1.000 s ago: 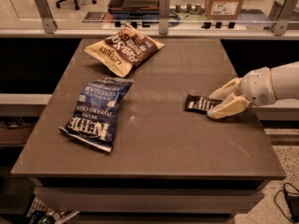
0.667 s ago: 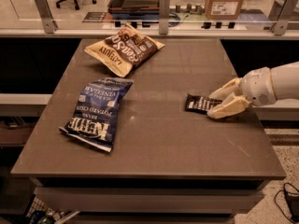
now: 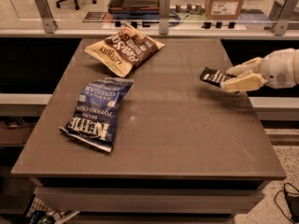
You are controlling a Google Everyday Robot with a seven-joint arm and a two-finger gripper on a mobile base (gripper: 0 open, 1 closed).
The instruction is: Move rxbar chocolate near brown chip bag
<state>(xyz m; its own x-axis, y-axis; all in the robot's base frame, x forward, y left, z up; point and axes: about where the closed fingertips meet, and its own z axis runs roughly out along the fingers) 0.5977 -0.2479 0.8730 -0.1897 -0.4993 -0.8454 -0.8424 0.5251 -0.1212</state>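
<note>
The rxbar chocolate (image 3: 212, 76), a small black bar with white lettering, is held a little above the table near its right edge, casting a shadow below. My gripper (image 3: 226, 78), cream-coloured, comes in from the right and is shut on the bar's right end. The brown chip bag (image 3: 124, 48), tan and dark brown with large lettering, lies at the far left-centre of the table, well apart from the bar.
A blue Kettle chip bag (image 3: 96, 112) lies on the left half of the brown table (image 3: 177, 139). A glass-and-metal rail (image 3: 163, 8) runs along the far edge. A cardboard box (image 3: 225, 1) stands behind it.
The gripper has lifted the rxbar chocolate off the table surface, raising it and shifting it slightly away. Both chip bags have stayed in place.
</note>
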